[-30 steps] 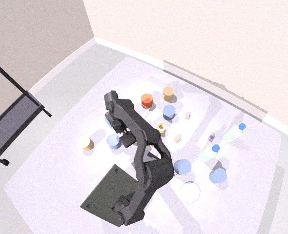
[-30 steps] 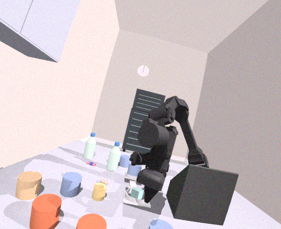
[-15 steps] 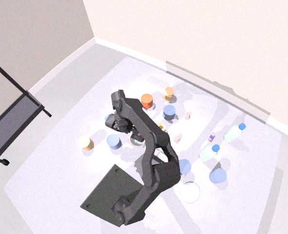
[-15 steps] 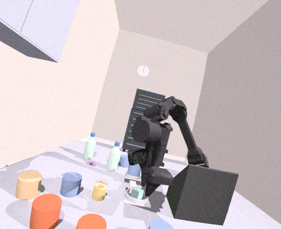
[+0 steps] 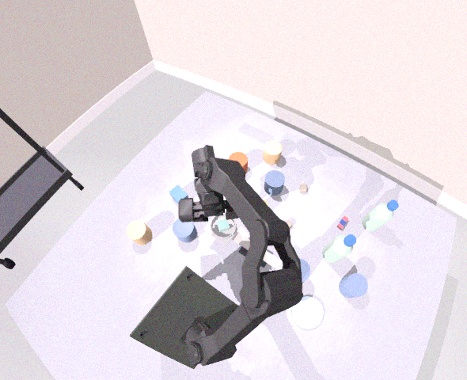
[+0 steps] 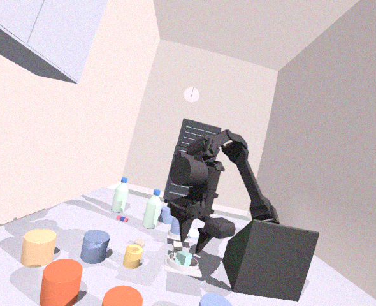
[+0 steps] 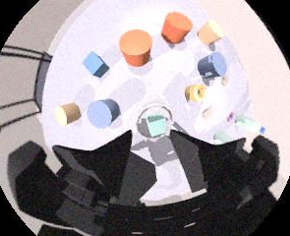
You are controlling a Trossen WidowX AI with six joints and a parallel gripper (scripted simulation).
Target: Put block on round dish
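Note:
A pale green block [image 5: 223, 225] [image 6: 183, 258] [image 7: 156, 125] lies uncovered inside the ring on one end of the balance [image 5: 271, 258] [image 6: 194, 273]. The lifted blue cup [image 5: 184, 229] [image 6: 215, 300] [image 7: 103, 113] stands on the table beside that end, apart from it. The other blue cup [image 5: 303, 270] [image 6: 176, 226] stands on the far end, partly hidden by the arm in the top view. The round dish [image 5: 323, 313] [image 6: 193, 233] lies beyond that end, with no cup over it. My gripper [image 5: 218, 212] [image 6: 190, 245] [image 7: 151, 132] is open and empty, pointing down above the block.
A blue box [image 5: 178, 193] [image 7: 95, 64] and a tan cylinder [image 5: 139, 232] [image 7: 68, 114] stand near the lifted cup. Orange cups [image 6: 61, 283] [image 7: 136, 47], a dark blue mug [image 5: 274, 182] and a yellow cup [image 6: 132, 255] stand around. Two bottles [image 5: 379, 216] [image 6: 151, 211] and another blue cup [image 5: 353, 285] stand near the dish side.

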